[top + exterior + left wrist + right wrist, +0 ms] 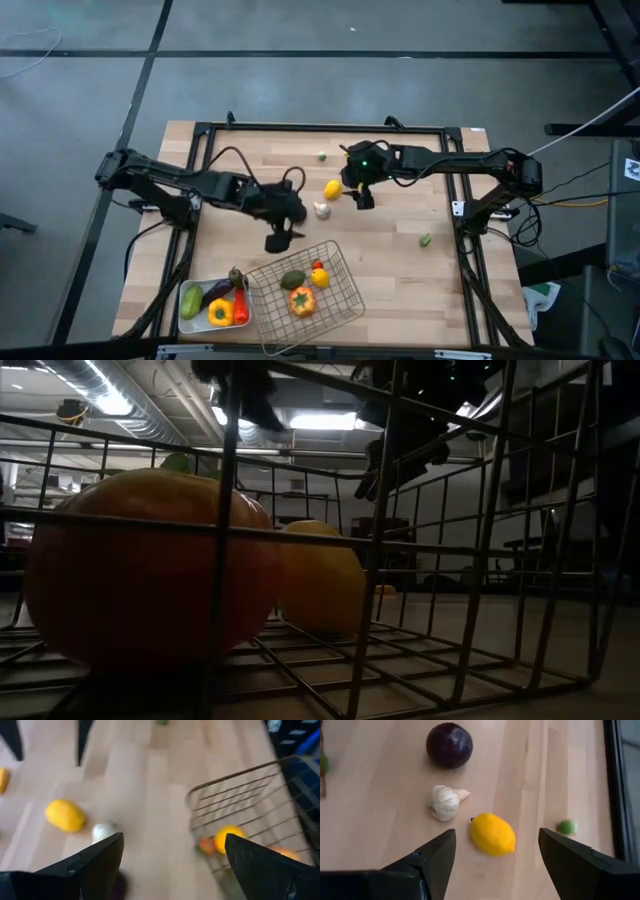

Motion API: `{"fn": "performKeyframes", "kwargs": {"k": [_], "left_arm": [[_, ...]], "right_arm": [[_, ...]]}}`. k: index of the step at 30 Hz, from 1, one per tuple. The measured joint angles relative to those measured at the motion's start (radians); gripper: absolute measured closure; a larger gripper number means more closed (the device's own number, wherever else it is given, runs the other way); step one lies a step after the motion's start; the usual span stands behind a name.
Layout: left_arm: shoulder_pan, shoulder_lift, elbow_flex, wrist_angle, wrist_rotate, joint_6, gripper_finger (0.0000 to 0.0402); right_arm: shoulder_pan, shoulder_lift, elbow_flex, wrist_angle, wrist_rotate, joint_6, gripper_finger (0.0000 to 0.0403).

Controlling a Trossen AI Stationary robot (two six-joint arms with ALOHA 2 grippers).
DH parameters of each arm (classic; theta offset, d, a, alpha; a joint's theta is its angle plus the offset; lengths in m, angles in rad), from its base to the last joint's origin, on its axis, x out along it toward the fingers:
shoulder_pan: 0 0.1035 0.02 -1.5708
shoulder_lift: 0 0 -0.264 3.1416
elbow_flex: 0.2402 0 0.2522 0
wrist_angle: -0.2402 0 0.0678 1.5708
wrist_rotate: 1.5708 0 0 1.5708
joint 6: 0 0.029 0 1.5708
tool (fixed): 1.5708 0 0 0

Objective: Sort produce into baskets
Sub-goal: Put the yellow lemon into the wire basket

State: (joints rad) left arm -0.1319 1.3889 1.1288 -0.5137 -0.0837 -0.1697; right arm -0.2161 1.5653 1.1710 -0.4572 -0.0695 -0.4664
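Pale wood tabletop [400, 270] in a dark frame, grey floor all round. Your wire-mesh basket [345, 300] sits at the near edge, holding an orange pepper [302, 301], a green piece [292, 279], a yellow fruit and a small red piece. Just beside it, on the left arm's side, the white tray [190, 321] carries a cucumber [190, 300], an eggplant [217, 291], a yellow pepper [220, 314] and a red piece [240, 303].

Loose at mid-table: lemon [493, 834], garlic [444, 802] just beside it, purple onion [449, 745] beyond the garlic. Two small green pieces lie apart, one [322, 155] toward the far edge, one [425, 240] on the right arm's side.

Your right gripper [364, 198] hangs over the lemon, fingers spread, nothing between them. Your left gripper [277, 240] sits between the garlic and the basket, fingers wide, holding nothing.
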Motion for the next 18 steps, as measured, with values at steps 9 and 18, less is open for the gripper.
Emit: {"fn": "performKeyframes", "kwargs": {"k": [9,18], "left_arm": [[0.106,-0.001,-0.07,0.002,0.002,0.02,0.0057],[0.162,-0.001,-0.092,0.002,0.003,0.02,0.0057]], "right_arm": [[0.0,0.124,0.062,-0.007,0.025,-0.198,0.012],[-0.002,0.3,0.185,-0.069,0.089,-0.306,0.012]]}}
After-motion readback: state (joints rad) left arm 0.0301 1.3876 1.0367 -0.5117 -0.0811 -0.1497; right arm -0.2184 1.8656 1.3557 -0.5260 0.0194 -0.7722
